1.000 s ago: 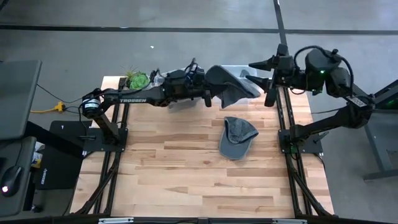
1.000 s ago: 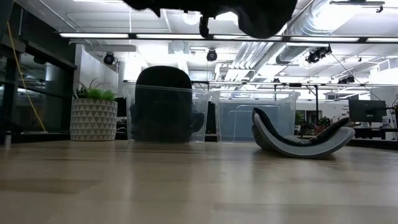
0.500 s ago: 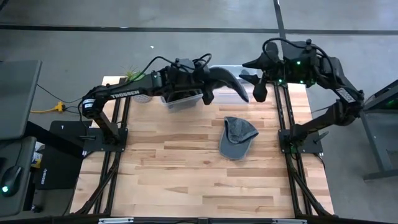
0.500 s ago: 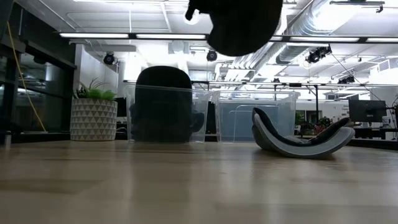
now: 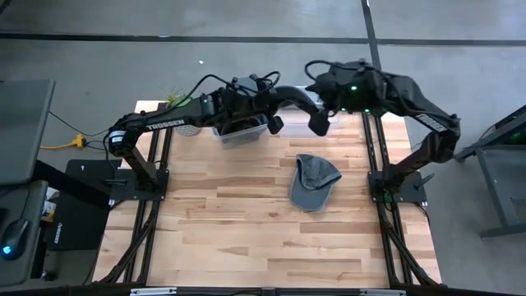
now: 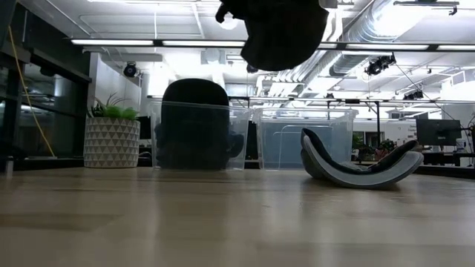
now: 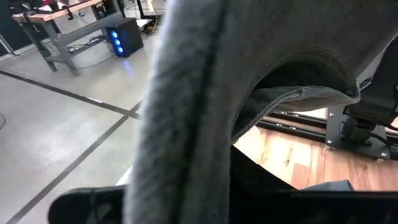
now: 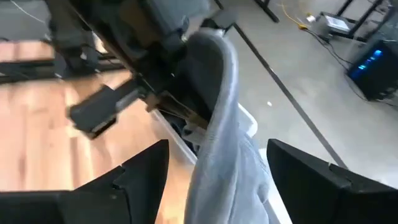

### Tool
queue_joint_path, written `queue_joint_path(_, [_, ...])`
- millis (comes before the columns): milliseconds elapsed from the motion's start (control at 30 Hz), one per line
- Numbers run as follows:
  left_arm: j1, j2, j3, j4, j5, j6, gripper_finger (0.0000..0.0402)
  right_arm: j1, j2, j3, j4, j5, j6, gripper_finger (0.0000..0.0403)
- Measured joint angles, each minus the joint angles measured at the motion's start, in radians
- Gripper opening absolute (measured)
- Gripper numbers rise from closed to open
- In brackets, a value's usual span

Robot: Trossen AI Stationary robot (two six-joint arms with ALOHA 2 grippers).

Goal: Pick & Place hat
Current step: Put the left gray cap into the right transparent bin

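White "TROSSEN" lettering on dark left arm [image 5: 164,123], left gripper [image 5: 275,105] clenched on raised grey fabric cap [image 5: 297,99] above clear plastic bins [image 5: 242,131] at table's far edge, right gripper [image 8: 214,180] spread wide around cap's brim, second grey cap [image 5: 312,181] lying mid wooden table [image 5: 246,238] with open boards around.

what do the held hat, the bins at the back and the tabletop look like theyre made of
Held hat, gripped by the left pincer: soft grey fabric, matte, likely cotton twill; it drapes and shows a stitched seam. Bins: clear plastic, glossy; the room shows through the walls. Tabletop: pale wood planks with a smooth finish, possibly butcher block; grain and board joints are visible.
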Motion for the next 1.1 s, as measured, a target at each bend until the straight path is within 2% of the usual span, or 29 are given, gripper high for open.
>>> queue_joint_path(267, [0.000,0.000,0.000,-0.003,0.006,0.031,0.0000,0.000,0.074,0.000,0.001,0.062,-0.033,0.0265])
queue_joint_path(467, [0.001,0.000,0.000,-0.029,0.024,0.057,0.0000,0.000,0.092,0.000,-0.008,0.103,-0.047,0.0236])
queue_joint_path(733, [0.001,0.000,0.000,-0.047,0.069,0.080,0.0000,0.000,0.092,0.000,-0.020,0.121,-0.053,0.0152])
queue_joint_path(1000, [0.001,0.000,0.000,-0.064,0.081,0.078,0.0000,-0.001,0.093,0.000,-0.024,0.130,-0.051,0.0017])
queue_joint_path(1100, [0.001,0.000,0.000,-0.063,0.083,0.078,0.0000,0.000,0.093,0.000,-0.023,0.132,-0.050,0.0014])
